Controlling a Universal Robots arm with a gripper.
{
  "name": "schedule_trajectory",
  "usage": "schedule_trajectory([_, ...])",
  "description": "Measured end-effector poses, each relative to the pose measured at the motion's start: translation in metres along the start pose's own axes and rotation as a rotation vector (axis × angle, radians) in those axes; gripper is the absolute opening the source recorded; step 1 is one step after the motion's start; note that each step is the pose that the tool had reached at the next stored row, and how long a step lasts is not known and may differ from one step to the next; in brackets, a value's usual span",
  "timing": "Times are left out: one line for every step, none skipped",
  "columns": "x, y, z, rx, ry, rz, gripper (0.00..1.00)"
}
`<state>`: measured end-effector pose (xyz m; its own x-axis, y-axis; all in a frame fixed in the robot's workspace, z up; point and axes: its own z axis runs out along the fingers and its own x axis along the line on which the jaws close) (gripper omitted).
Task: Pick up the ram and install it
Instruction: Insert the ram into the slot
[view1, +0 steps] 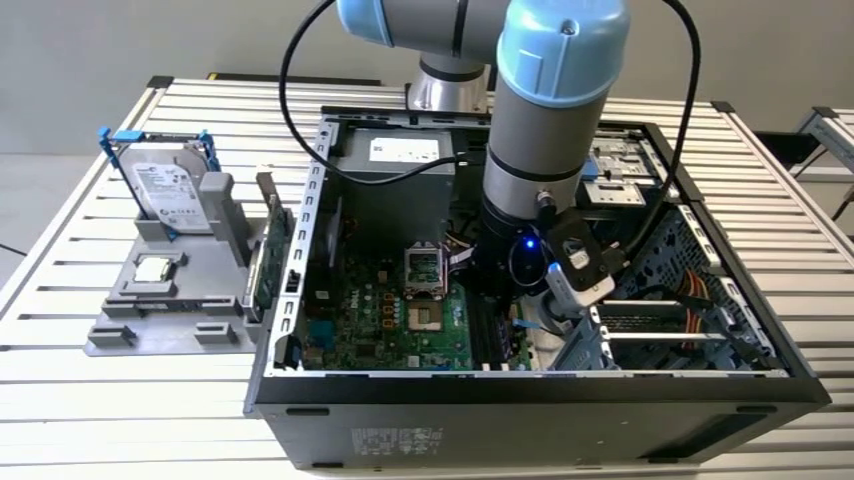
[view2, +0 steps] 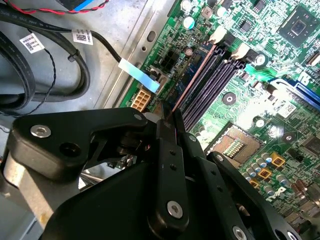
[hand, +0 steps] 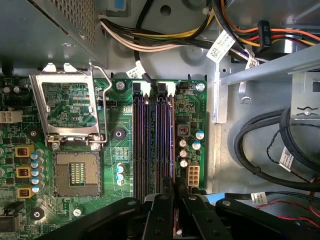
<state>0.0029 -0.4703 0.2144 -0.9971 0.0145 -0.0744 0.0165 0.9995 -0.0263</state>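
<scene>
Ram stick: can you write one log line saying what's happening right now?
stage: installing | ram: edge-on, over the memory slots | gripper: shut on the ram | place: inside the computer case | processor socket: open, empty

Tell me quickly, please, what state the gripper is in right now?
Gripper: shut on the ram, held edge-on over the motherboard's memory slots.

We note even, bright overhead light in the exterior view; the slatted table (view1: 80, 400) reads pale, nearly washed out, while the computer case (view1: 534, 400) interior sits in shade under the arm. In the second wrist view we see glare on the motherboard (view2: 250, 115), whitening its green. The black gripper (view2: 167, 120) looms dark and soft-focused. First wrist view: sharp, evenly lit.
</scene>
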Motion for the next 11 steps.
schedule_trajectory([0.0000, 0.0000, 0.0000, 0.0000, 0.0000, 0.000, 0.00])
schedule_trajectory([0.0000, 0.0000, 0.0000, 0.0000, 0.0000, 0.000, 0.00])
schedule_trajectory([0.0000, 0.0000, 0.0001, 0.0000, 0.0000, 0.000, 0.00])
schedule_trajectory([0.0000, 0.0000, 0.0001, 0.0000, 0.0000, 0.000, 0.00])
schedule_trajectory([0.0000, 0.0000, 0.0001, 0.0000, 0.0000, 0.000, 0.00])
schedule_trajectory([0.0000, 0.0000, 0.0001, 0.0000, 0.0000, 0.000, 0.00])
schedule_trajectory([0.0000, 0.0000, 0.0001, -0.0001, 0.0000, 0.000, 0.00])
schedule_trajectory([0.0000, 0.0000, 0.0001, 0.0000, 0.0000, 0.000, 0.00])
schedule_trajectory([0.0000, 0.0000, 0.0001, 0.0000, 0.0000, 0.000, 0.00])
schedule_trajectory([0.0000, 0.0000, 0.0001, -0.0002, -0.0001, 0.000, 0.00])
schedule_trajectory([0.0000, 0.0000, 0.0000, -0.0003, -0.0001, 0.000, 0.00])
